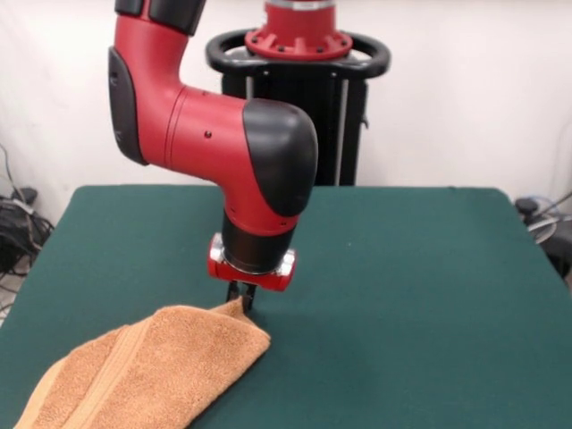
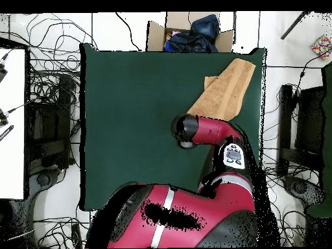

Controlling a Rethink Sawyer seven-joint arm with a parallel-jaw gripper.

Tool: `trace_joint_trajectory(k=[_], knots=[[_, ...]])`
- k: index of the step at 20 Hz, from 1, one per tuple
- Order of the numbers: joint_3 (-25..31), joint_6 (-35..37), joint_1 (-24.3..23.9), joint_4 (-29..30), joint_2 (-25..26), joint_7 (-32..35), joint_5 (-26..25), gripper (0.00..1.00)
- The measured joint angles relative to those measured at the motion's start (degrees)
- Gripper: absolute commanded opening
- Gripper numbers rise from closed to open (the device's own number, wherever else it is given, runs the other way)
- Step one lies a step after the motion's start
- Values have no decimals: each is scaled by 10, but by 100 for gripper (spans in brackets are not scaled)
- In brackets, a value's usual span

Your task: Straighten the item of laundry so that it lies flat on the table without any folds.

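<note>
The orange-tan towel [image 1: 152,371] lies folded over and bunched at the near left of the green table [image 1: 411,277]. A woven border band runs along it. No care label shows. My gripper [image 1: 241,300] is down at the towel's far right corner, and its dark fingers are shut on that corner, which is pulled up into a small peak. In the overhead view the towel [image 2: 225,87] is a long folded strip reaching the table's [image 2: 130,117] top right edge. The gripper is hidden there under the arm's wrist [image 2: 187,130].
The robot's black pedestal [image 1: 304,80] stands behind the table's far edge. A cardboard box with dark clothes [image 2: 189,32] sits beyond the table's top edge in the overhead view. Cables [image 2: 52,97] lie on the floor around the table.
</note>
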Motion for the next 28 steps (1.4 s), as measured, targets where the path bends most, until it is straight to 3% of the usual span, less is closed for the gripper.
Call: trace_joint_trajectory(k=[4,13,22,28], knots=[[0,0,0,9,-10,0,3,0],[-9,7,11,67,-86,0,33,0],[-13,61,58,124,-174,0,72,0],[-41,137,105,178,-258,0,82,0]])
